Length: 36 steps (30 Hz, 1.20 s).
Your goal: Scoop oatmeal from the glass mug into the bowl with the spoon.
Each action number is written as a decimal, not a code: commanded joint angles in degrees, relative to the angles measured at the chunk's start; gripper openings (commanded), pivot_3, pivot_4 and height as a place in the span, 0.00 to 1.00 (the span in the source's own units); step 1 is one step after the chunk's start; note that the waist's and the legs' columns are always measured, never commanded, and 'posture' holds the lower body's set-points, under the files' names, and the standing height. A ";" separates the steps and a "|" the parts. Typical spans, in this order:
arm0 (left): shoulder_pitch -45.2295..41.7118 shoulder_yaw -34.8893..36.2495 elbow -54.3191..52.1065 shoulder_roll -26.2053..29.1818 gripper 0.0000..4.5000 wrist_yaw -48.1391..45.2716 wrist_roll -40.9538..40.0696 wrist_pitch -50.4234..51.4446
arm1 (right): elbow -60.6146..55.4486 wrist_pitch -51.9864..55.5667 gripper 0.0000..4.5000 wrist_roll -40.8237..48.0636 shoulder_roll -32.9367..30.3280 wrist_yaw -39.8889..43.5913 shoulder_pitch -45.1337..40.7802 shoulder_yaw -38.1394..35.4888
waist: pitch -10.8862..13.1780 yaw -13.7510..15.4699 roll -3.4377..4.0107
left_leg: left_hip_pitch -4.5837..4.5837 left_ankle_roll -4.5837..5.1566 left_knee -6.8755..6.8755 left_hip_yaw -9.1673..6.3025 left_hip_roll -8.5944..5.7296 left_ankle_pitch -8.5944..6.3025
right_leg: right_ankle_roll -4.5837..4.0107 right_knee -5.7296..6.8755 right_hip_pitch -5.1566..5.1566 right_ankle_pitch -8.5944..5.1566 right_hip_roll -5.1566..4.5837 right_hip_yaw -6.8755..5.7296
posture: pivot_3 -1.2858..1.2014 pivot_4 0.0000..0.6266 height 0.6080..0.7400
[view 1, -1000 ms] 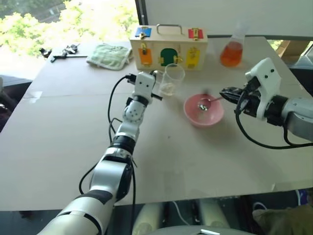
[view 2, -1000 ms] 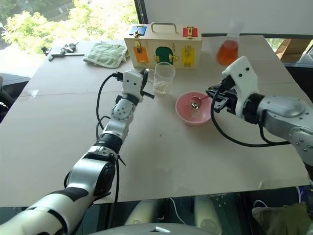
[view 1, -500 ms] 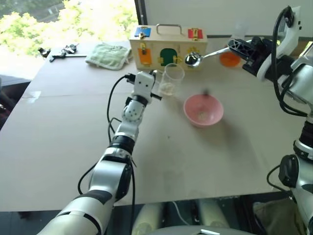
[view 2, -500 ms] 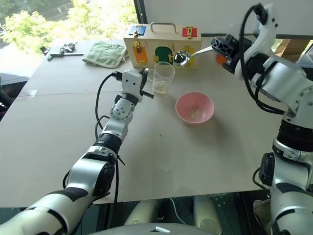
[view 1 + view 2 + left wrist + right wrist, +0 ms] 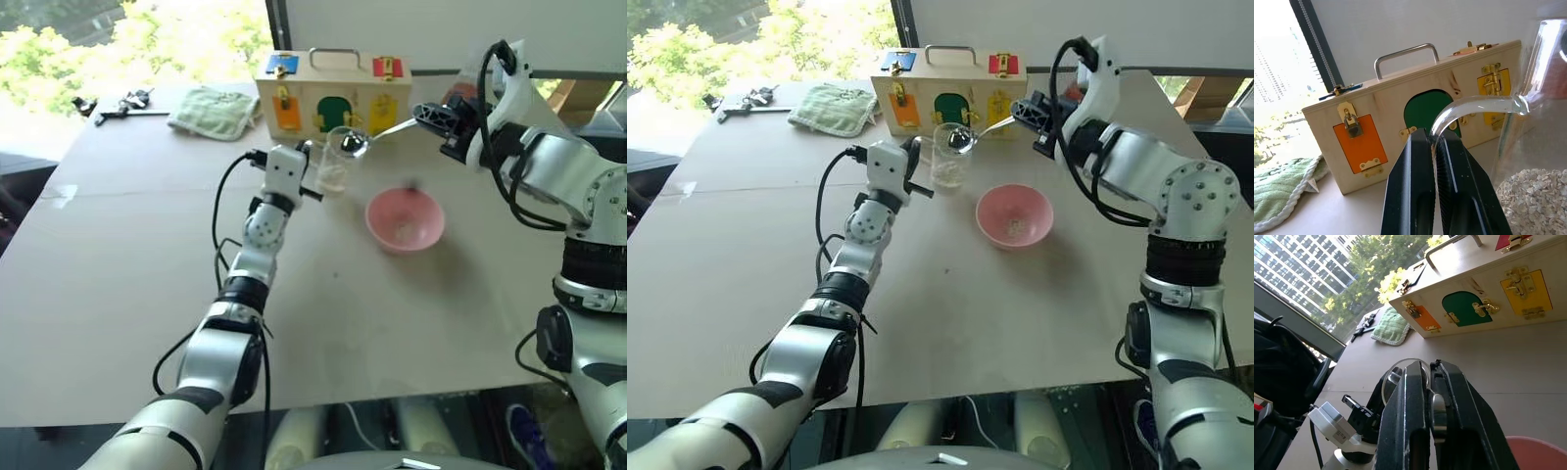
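The left gripper [image 5: 315, 166] has its fingers [image 5: 1415, 196] pinched tight on the curved handle of the glass mug [image 5: 951, 157], steadying it upright on the worktop [image 5: 137, 255] just in front of a wooden latch box [image 5: 333, 93]. A low heap of oatmeal [image 5: 1533, 196] sits in the mug's bottom. The right gripper [image 5: 1036, 113] is clamped shut on the slim handle of the spoon [image 5: 965, 139], holding it roughly level so that the spoon's oval end hangs at the mug's rim — right over the opening, not down inside yet. Whether the spoon carries anything I cannot tell.

The pink bowl [image 5: 406, 219] stands on the worktop near the mug, on the side of the right arm, and already has a small scatter of oatmeal [image 5: 1018, 228] in it. So the step in hand looks like putting the spoon back into the mug: spoon lined up above the mug, oatmeal already in the bowl.

The next move calls for tipping the spoon end down and easing it through the narrow mouth to the flakes at the bottom — without knocking the glass wall, since the mug is held only by its handle. Then the right gripper can let go of the spoon, leave it standing in the mug and draw back.
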 commanded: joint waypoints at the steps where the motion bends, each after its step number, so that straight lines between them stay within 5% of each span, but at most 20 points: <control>1: 1.23 0.78 -6.08 0.46 0.00 -0.99 -1.34 0.37 | 0.23 -0.77 0.16 -3.02 0.96 3.50 -3.01 -0.40 | 0.00 -0.24 0.00 | 0.00 0.00 0.00 0.00 0.00 0.00 | 0.00 0.00 0.00 0.00 0.00 0.00 | 0.52 0.24 1.00; 4: 1.67 1.38 -6.89 0.78 0.00 -0.84 -1.67 1.33 | 0.62 -0.47 0.41 -4.72 1.82 5.42 -3.75 -0.60 | -0.01 -0.41 0.02 | 0.00 0.00 0.00 0.00 0.01 0.00 | 0.00 0.03 -0.03 0.00 0.02 0.00 | 0.52 0.24 1.00; 9: 2.44 1.70 -8.30 1.29 0.00 -0.84 -1.81 2.63 | -0.59 -0.04 0.97 -4.47 2.69 7.13 -4.29 -2.33 | -0.01 -0.35 0.02 | 0.00 0.00 0.00 0.00 0.00 0.00 | 0.00 0.02 -0.04 0.00 0.02 0.00 | 0.52 0.24 1.00; 14: 4.78 3.43 -12.38 2.95 0.00 -1.50 -3.14 5.51 | -4.04 1.39 0.97 -1.45 0.58 9.66 -2.25 -4.67 | -0.01 -0.31 0.02 | 0.00 0.00 0.00 -0.01 0.00 0.00 | 0.00 0.02 -0.04 0.00 0.01 -0.01 | 0.52 0.24 1.00; 20: 15.62 7.83 -31.53 4.51 0.00 -7.35 -14.69 19.54 | -15.84 2.13 0.97 4.48 -5.35 14.15 12.91 -9.60 | -0.02 -0.35 0.02 | 0.00 0.02 -0.06 -0.07 0.02 -0.01 | 0.00 -0.10 0.00 0.00 0.01 -0.02 | 0.52 0.24 1.00; 27: 26.15 12.93 -47.55 3.68 0.00 -2.63 -19.61 33.37 | -26.95 -0.45 0.97 -6.07 -12.08 22.72 31.97 -7.95 | -0.07 0.00 0.01 | 0.13 0.02 0.00 -0.04 0.02 -0.01 | 0.00 0.01 0.11 0.00 0.03 -0.03 | 0.52 0.24 1.00; 33: 28.57 13.11 -49.42 1.55 0.00 -0.76 -19.56 36.04 | -27.13 -6.19 0.97 -14.96 -9.85 27.80 40.63 -6.53 | -0.09 0.44 -0.02 | 0.25 0.02 0.10 -0.04 0.01 -0.02 | 0.04 0.02 0.28 0.02 0.04 -0.04 | 0.52 0.24 1.00; 36: 28.73 12.94 -48.75 1.21 0.22 -0.72 -19.02 35.78 | -27.34 -7.46 0.99 -18.00 -9.24 29.18 41.53 -5.51 | -0.09 0.70 -0.02 | 0.25 0.02 0.10 -0.04 0.00 -0.02 | 0.05 0.01 0.29 0.03 0.03 -0.06 | 0.52 0.24 1.00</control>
